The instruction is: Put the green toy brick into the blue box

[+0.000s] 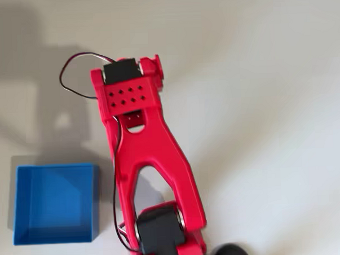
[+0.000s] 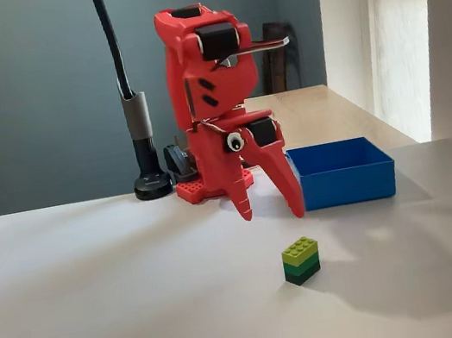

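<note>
Green brick first: the green toy brick (image 2: 301,260) sits on the white table (image 2: 103,313) in the fixed view, lime studded top over a darker layer, resting flat and well apart from everything else, nearer the camera than the arm. The blue box (image 2: 340,171) stands behind it and to the right in that view, and in the overhead view the blue box (image 1: 55,203) shows a bare floor with nothing inside. The red arm (image 1: 142,145) is folded up over its base, with the gripper (image 2: 269,205) hanging tips-down just left of the box's near corner; its two fingers are spread apart like a wide wedge and hold nothing. Neither tip looks to touch the table, though the angle makes that hard to judge. A black lamp stand (image 2: 140,140) rises behind the arm. By this showing the task has hardly begun: the brick is not yet reached, gripped, lifted or carried, so every step remains, starting with an approach forward and down towards the brick.
</note>
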